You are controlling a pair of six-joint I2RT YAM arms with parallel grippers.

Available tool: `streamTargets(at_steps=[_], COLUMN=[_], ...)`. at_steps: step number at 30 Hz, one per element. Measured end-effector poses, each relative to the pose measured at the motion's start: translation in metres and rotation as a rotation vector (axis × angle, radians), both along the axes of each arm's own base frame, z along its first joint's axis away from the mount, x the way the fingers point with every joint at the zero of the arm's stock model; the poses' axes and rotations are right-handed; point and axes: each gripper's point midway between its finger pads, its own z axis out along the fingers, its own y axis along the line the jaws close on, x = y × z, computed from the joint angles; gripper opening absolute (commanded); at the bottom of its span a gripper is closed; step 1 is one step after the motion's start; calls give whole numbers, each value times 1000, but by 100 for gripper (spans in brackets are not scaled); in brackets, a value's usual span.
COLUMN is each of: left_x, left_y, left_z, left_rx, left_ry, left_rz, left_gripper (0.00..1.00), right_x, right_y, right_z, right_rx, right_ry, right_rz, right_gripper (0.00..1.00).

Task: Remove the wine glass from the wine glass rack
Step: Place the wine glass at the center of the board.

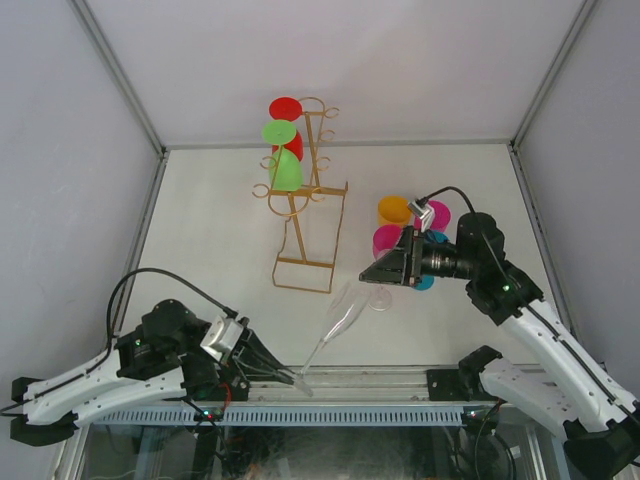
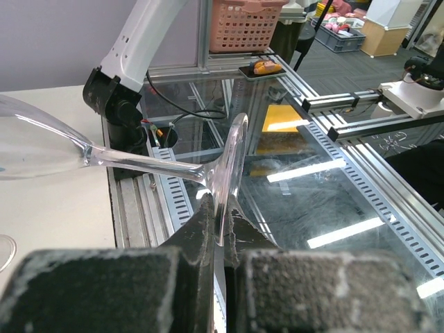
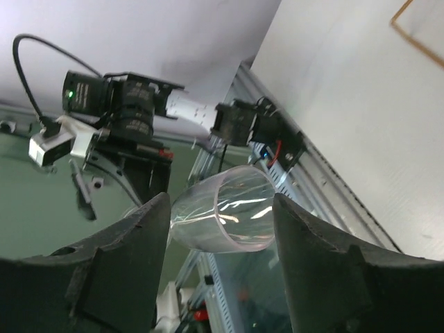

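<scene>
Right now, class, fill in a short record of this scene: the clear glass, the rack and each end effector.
wine glass: off the rack, tilted, foot toward the left arm
left end effector: shut on the glass's foot
right end effector: open, a finger on either side of the bowl
wine glass rack: upright; green glass and red glass hang on it

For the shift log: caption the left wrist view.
Left gripper clamps the clear wine glass by its foot.
</scene>
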Motion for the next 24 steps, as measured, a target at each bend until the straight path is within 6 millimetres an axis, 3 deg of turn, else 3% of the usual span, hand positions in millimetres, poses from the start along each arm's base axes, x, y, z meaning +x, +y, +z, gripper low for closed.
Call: streamTargets(at_steps=[12,19,24], left_x=[-4,-11,-14], left_y=[4,8,10], left_z=[7,8,8], left_rx=[-37,-49,-54], left_ry=[-25,-37,-53], left_rz=[-22,-57,-81], left_gripper=[0,0,0], right_x=[-42,-68,-79], right_y=[9,12,16], right_z=[15,24,29], right_rx=[112,145,163], right_ry=[22,-10,-32], right_rz=[309,439,503], right_gripper=[44,42,31])
